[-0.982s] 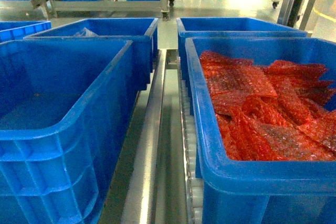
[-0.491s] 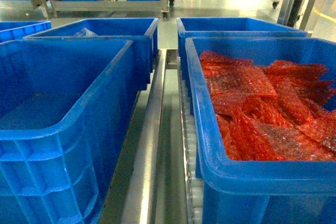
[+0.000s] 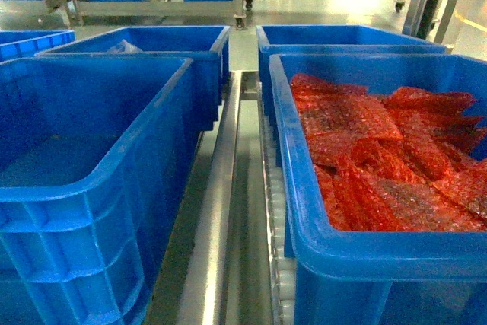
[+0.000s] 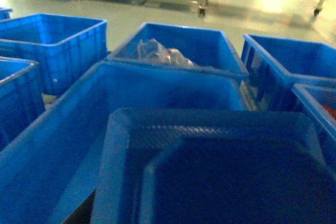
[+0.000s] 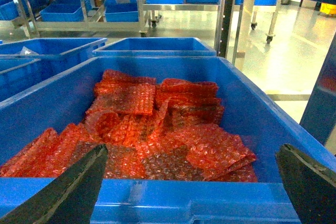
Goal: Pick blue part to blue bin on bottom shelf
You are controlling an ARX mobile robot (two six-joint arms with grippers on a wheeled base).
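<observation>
You're mid-task at best. The left wrist view is mostly filled by a dark blue tray-like part (image 4: 220, 171) right under the camera, above the near left bin (image 4: 47, 150) — probably the blue part, likely carried by the left arm, but the jaws are hidden, so you can't tell if they pinch it. The head view shows no arm at all. The right gripper (image 5: 191, 184) hangs with jaws spread wide and holding nothing, just before the rim of the right bin (image 5: 157, 195) full of red bubble-wrap bags (image 5: 157, 129). No bottom shelf or target bin is identifiable — placement isn't done; transport and release are still left
</observation>
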